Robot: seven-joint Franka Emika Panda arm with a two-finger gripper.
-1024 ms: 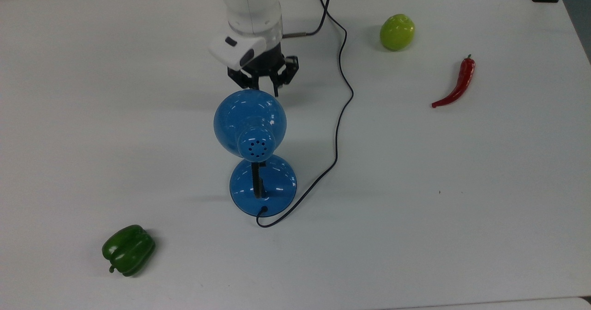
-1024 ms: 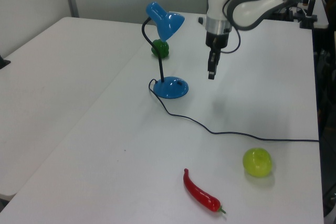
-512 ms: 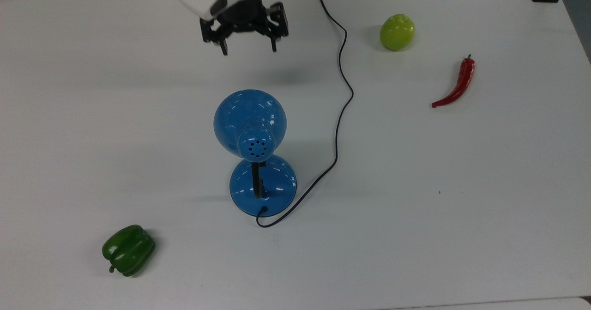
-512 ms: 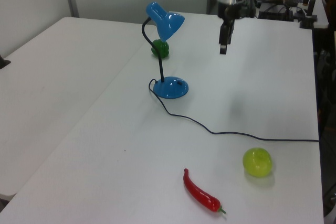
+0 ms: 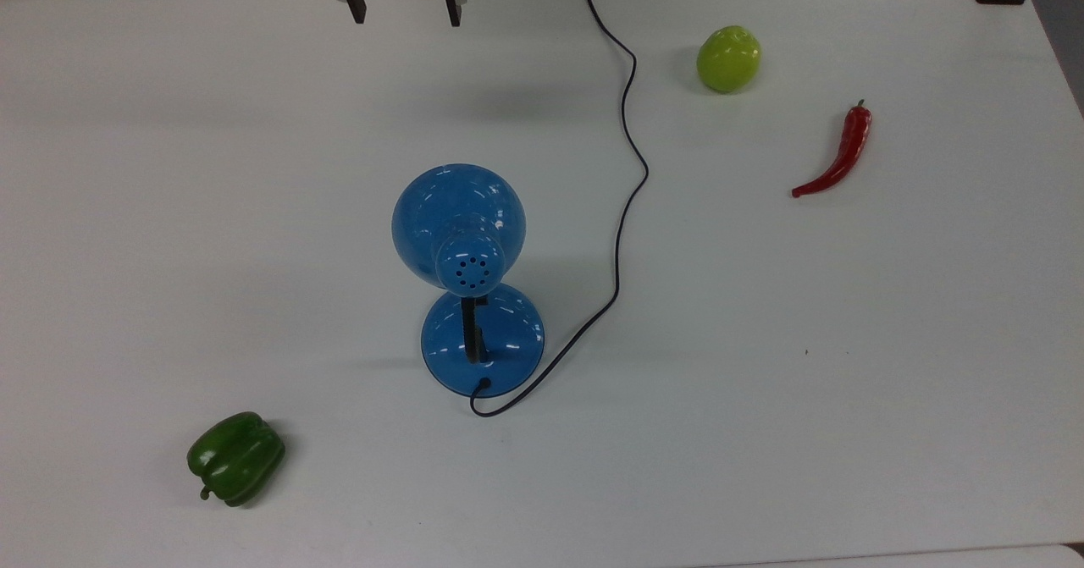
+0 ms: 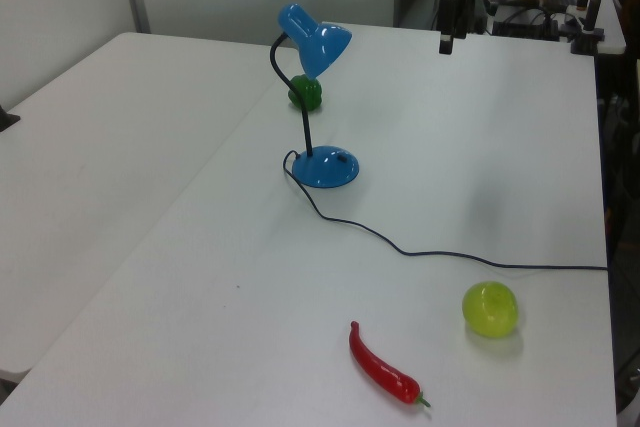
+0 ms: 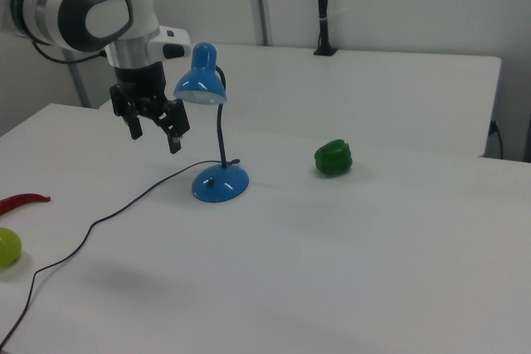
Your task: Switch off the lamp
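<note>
Above a white table (image 5: 847, 339), the claw (image 5: 405, 9) is held wide open and empty, touching nothing, well apart from the lamp (image 5: 461, 238) standing off to one side.

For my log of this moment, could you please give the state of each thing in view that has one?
lamp: upright on the table, shade unlit, nothing touching it
cord: slack, trailing across the table
gripper: jaws open, empty, raised, apart from the lamp
</note>
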